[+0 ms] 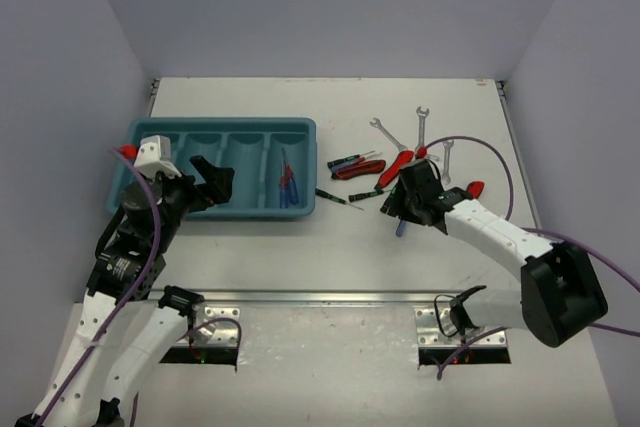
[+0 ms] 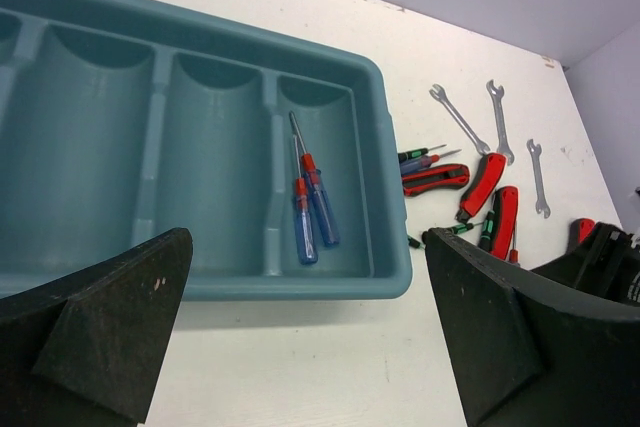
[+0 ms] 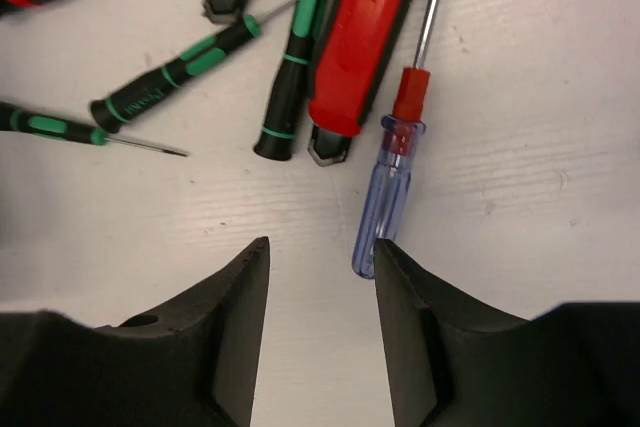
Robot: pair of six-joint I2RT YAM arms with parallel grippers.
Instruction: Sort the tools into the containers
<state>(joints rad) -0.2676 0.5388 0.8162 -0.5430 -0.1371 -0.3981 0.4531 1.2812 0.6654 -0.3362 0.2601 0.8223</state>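
right gripper (image 3: 320, 257) hangs low over the table (image 3: 520, 177), fingers apart, a blue screwdriver (image 3: 384, 192) seemingly touching one fingertip, beside the red utility knives. left gripper (image 2: 308, 247), wide open, hovers by the tray (image 2: 300, 290), whose rightmost compartment holds two blue screwdrivers (image 2: 310, 212). wrenches (image 1: 420, 127) lie beyond.

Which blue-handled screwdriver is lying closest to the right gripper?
The clear-blue screwdriver on the table beside the right gripper; the pair in the tray lie far off.
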